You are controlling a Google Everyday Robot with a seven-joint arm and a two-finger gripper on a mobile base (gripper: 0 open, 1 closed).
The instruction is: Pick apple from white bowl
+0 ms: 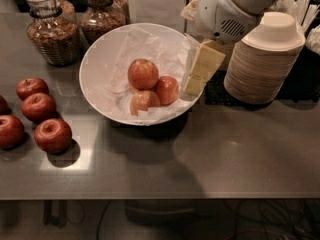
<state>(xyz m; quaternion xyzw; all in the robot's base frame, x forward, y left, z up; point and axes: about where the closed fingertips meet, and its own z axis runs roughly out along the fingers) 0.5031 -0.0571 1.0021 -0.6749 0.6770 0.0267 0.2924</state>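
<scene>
The white bowl (97,54), wide and lined with crinkled white paper, stands at the middle back of the metal counter. Three orange-red apples lie in it. The apple (143,73) is the largest and sits on top toward the back. A smaller one (167,90) lies to its right, and one with a pale yellowish patch (144,103) lies in front. My gripper (194,85), pale yellow under a white wrist, hangs over the bowl's right rim, just right of the smaller apple and not touching any apple.
Several dark red apples (52,135) lie on the counter (210,154) at the left. Two glass jars (50,31) of brown contents stand behind the bowl on the left. A stack of beige paper bowls (265,59) stands right of the gripper.
</scene>
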